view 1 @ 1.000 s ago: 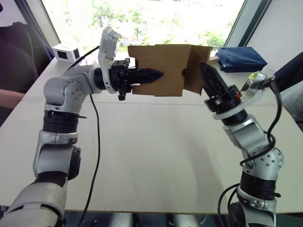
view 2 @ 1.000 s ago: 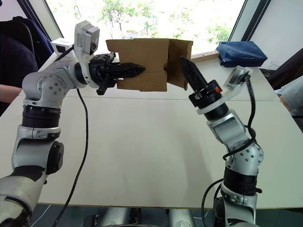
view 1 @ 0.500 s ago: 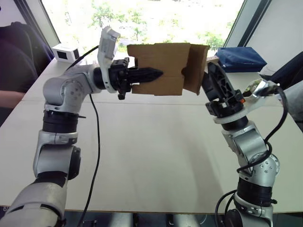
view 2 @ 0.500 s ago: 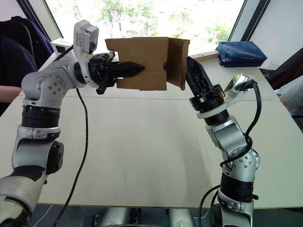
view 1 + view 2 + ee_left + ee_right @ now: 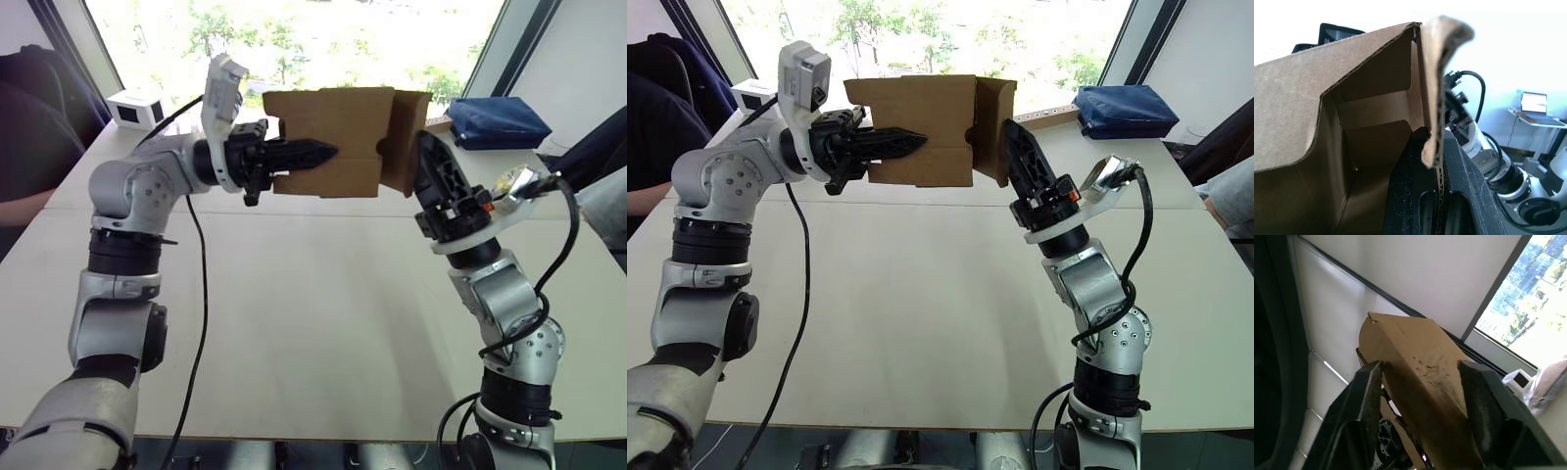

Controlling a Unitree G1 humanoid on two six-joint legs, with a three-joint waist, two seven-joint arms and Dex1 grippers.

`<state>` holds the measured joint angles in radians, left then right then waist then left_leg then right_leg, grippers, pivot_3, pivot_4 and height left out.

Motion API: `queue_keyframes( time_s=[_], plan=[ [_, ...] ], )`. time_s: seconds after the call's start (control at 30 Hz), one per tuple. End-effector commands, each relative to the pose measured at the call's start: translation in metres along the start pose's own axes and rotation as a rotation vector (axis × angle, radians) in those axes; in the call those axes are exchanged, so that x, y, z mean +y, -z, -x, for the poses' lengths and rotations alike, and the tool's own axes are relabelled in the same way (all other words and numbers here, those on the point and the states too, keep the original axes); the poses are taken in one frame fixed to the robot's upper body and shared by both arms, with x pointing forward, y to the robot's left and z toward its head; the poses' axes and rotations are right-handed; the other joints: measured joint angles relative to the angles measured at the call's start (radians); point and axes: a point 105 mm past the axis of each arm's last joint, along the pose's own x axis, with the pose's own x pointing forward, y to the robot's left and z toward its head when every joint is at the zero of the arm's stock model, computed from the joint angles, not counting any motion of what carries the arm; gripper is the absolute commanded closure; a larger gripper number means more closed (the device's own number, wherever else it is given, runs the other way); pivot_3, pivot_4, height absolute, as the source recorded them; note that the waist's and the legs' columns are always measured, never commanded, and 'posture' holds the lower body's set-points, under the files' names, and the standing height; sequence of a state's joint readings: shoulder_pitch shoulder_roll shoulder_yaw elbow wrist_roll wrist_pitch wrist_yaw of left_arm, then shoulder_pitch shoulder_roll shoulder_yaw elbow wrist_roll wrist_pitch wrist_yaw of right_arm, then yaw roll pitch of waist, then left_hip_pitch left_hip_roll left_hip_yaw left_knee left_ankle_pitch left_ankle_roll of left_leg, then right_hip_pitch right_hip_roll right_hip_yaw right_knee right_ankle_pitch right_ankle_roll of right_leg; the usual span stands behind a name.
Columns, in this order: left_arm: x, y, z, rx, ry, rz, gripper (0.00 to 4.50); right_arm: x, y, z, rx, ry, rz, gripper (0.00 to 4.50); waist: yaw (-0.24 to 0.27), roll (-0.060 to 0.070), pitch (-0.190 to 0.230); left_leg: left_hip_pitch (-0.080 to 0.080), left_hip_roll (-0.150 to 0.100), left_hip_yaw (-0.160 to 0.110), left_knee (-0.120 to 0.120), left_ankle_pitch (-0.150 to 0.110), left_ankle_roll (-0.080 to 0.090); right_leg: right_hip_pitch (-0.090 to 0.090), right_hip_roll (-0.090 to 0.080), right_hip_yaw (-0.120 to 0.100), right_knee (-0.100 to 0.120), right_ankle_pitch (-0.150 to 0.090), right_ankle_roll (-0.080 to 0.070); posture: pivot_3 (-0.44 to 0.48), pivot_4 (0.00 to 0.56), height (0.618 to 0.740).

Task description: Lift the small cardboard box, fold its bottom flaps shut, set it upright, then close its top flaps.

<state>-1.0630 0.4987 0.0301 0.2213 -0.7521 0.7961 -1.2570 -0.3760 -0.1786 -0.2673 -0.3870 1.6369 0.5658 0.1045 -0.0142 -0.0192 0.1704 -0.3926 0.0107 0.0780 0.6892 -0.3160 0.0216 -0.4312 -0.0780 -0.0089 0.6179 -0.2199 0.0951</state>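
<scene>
Small cardboard box (image 5: 328,142): held above the table (image 5: 294,294), toward 12 o'clock.
Left gripper (image 5: 318,154): clamped on box wall.
Right gripper (image 5: 438,176): jaws spread, had closed in on the outer flap (image 5: 407,137); bottom flaps not yet shut.

Blue pouch (image 5: 498,121) and white box (image 5: 135,107) (both far) on table (image 5: 313,313).

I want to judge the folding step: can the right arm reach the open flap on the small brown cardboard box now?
Probably yes: the right end effector is open, with that flap between its fingers.
</scene>
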Motion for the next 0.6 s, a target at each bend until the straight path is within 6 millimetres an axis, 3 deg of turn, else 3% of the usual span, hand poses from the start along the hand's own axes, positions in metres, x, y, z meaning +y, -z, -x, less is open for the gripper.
queue_keyframes(
  time_s=[0.03,0.6],
  plan=[
    [-0.0077,-0.0195,-0.0006,-0.031,0.018,-0.074,4.5,0.0129,0.0011,-0.0051,0.009,-0.055,0.014,3.05,0.0,0.0,0.0,0.0,0.0,0.0,0.0,0.0,0.0,0.0,0.0,0.0,0.0,0.0,0.0,0.0,0.15,0.74],
    [-0.0079,-0.0185,-0.0004,-0.031,0.02,-0.073,4.5,0.0127,0.0089,-0.0106,0.036,-0.055,0.066,3.05,0.0,0.0,0.0,0.0,0.0,0.0,0.0,0.0,0.0,0.0,0.0,0.0,0.0,0.0,0.0,0.0,0.15,0.74]
  ],
)
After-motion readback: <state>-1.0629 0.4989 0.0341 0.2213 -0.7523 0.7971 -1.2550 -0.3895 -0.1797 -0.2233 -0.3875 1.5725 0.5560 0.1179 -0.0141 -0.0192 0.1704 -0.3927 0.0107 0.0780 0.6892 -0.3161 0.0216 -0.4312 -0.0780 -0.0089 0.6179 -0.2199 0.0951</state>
